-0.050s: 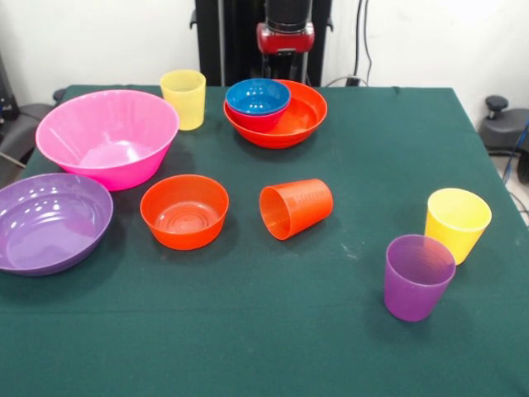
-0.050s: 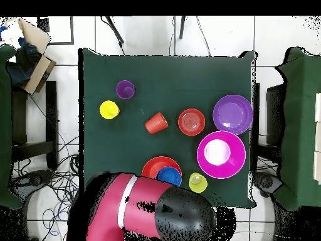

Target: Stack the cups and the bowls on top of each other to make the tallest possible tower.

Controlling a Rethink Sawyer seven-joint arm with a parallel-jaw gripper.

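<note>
1. The arm (image 1: 285, 29) is cut off by the front view's top edge; no gripper tips can be made out.
2. From overhead, the arm's bulk (image 2: 157, 210) covers part of the wide orange bowl (image 2: 152, 167).
3. The blue bowl (image 1: 258, 97) hides most of the bowl it sits in; only a reddish rim shows.
4. The purple bowl (image 1: 41, 222) runs off the front view's left edge.
</note>
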